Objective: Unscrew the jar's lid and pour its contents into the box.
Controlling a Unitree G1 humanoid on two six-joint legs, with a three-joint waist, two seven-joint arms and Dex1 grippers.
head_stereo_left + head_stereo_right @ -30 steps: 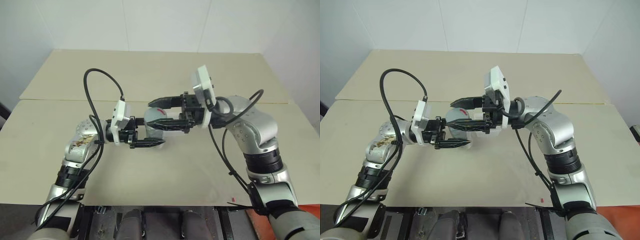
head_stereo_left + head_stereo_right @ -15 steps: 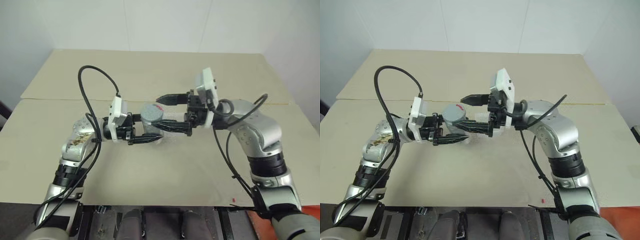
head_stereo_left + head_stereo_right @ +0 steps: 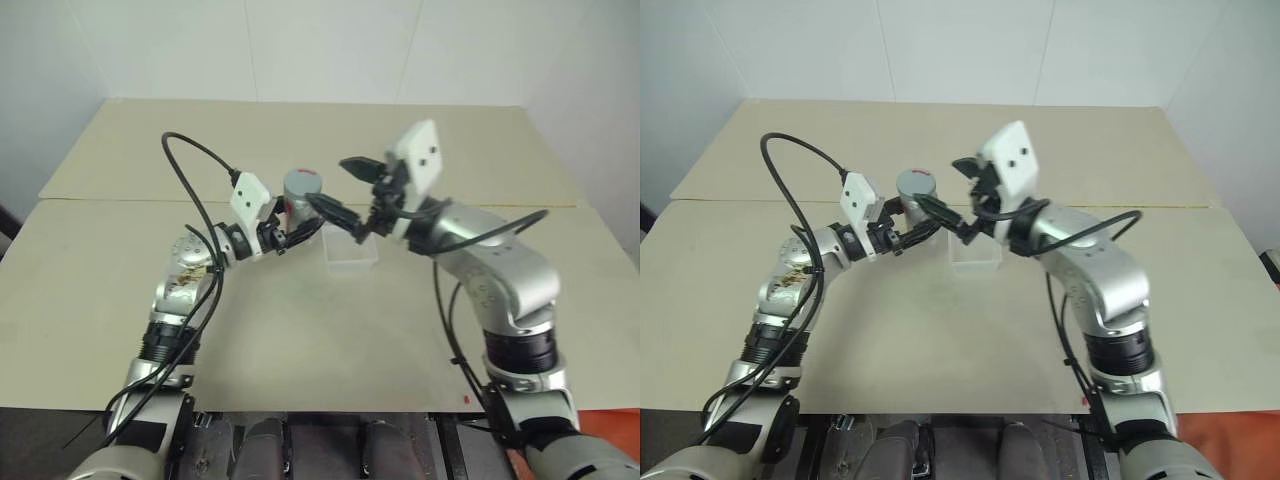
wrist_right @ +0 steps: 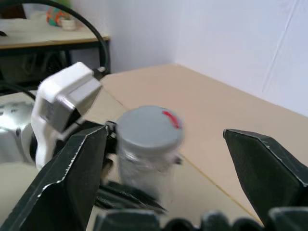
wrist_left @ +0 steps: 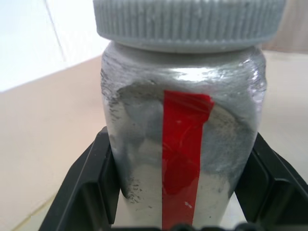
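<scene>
My left gripper (image 3: 297, 226) is shut on the jar (image 5: 185, 159), a cloudy clear cylinder with a red stripe, held upright above the table. The ribbed grey lid (image 3: 303, 184) sits on top of the jar. My right gripper (image 3: 347, 190) stands open just right of the lid, its fingers (image 4: 72, 178) spread wide and clear of it. The clear box (image 3: 350, 250) rests on the table below and a little right of the jar. The contents are hidden inside the cloudy jar.
The beige table (image 3: 300, 330) is made of two boards with a seam (image 3: 120, 200) behind the arms. A black cable (image 3: 190, 165) loops above my left forearm. White walls stand behind the table's far edge.
My right gripper has opened and let go of the lid, staying just beside it. My left gripper has carried the jar farther from me and kept it upright. The box now shows uncovered.
</scene>
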